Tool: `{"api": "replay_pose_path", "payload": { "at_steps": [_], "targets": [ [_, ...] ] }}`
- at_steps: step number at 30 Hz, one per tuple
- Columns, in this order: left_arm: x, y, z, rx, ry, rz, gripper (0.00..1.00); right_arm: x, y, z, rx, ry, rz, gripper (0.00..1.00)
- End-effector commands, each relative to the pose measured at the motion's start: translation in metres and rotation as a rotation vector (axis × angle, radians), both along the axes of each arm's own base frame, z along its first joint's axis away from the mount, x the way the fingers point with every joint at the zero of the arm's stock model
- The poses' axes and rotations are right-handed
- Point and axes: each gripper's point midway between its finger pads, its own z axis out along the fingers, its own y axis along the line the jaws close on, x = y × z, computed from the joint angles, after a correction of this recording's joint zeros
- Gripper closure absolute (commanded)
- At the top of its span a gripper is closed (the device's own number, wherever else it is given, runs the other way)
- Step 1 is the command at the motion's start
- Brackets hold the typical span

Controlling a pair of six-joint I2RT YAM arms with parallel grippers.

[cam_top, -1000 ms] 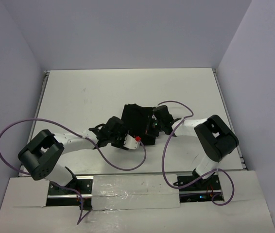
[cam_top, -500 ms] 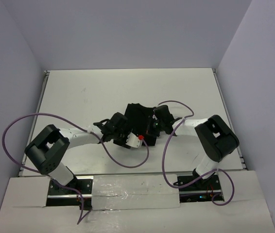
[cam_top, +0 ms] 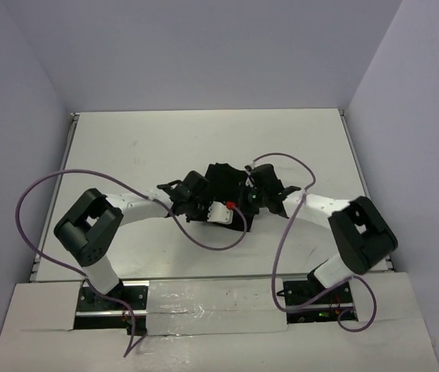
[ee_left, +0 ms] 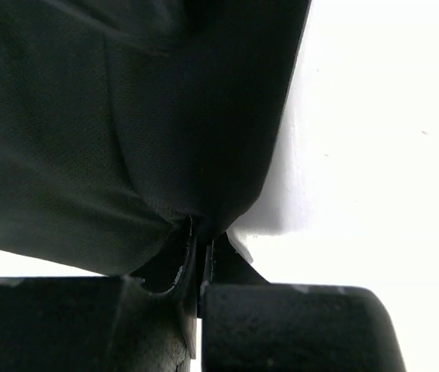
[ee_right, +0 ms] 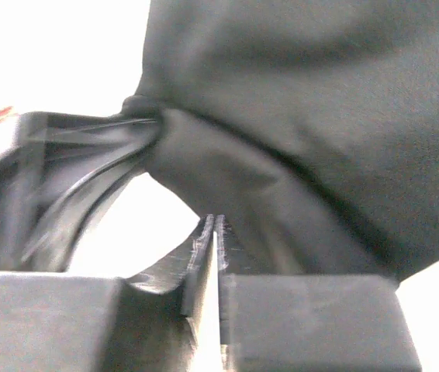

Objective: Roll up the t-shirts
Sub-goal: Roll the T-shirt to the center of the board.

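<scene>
One black t-shirt (cam_top: 223, 180) lies bunched in the middle of the white table (cam_top: 126, 147), between both arms. My left gripper (cam_top: 231, 212) is at its near edge. In the left wrist view the left gripper (ee_left: 201, 226) is shut, and a fold of the t-shirt (ee_left: 126, 116) runs into the jaws. My right gripper (cam_top: 245, 200) comes in from the right. Its jaws (ee_right: 216, 221) stand almost together with a hairline slit, and the t-shirt (ee_right: 320, 116) is right behind the tips. I cannot tell whether they pinch cloth. The left fingers (ee_right: 88, 155) also show there, gripping the cloth.
Purple cables (cam_top: 204, 240) loop from both arms over the near part of the table. Grey walls close in the table at the back and on both sides. The arm bases stand on a taped strip (cam_top: 212, 306) at the near edge.
The left arm has shifted only a little, and its jaws have shut on the cloth. The right wrist has shifted slightly, and the bundle has moved a little farther back.
</scene>
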Motion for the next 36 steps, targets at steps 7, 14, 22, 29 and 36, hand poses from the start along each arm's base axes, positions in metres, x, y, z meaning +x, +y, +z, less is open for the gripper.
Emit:
{"api": "replay_pose_path", "payload": {
  "at_steps": [7, 14, 22, 29, 36],
  "targets": [
    [-0.055, 0.012, 0.045, -0.052, 0.651, 0.076, 1.0, -0.012, -0.018, 0.107, 0.04, -0.47, 0.192, 0.6],
    [-0.074, 0.027, 0.074, -0.111, 0.872, 0.094, 1.0, -0.051, -0.037, 0.121, -0.027, -0.885, 0.48, 0.51],
    [-0.08, 0.023, 0.07, -0.135, 0.984, 0.108, 1.0, -0.055, -0.034, 0.117, -0.229, -1.186, 0.773, 0.37],
    [-0.081, 0.023, 0.065, -0.131, 1.017, 0.105, 1.0, -0.063, -0.004, 0.089, -0.222, -1.132, 0.999, 0.36],
    [-0.078, 0.025, 0.063, -0.141, 1.039, 0.092, 1.0, -0.061, -0.001, 0.047, -0.301, -1.051, 1.118, 0.35]
  ]
}}
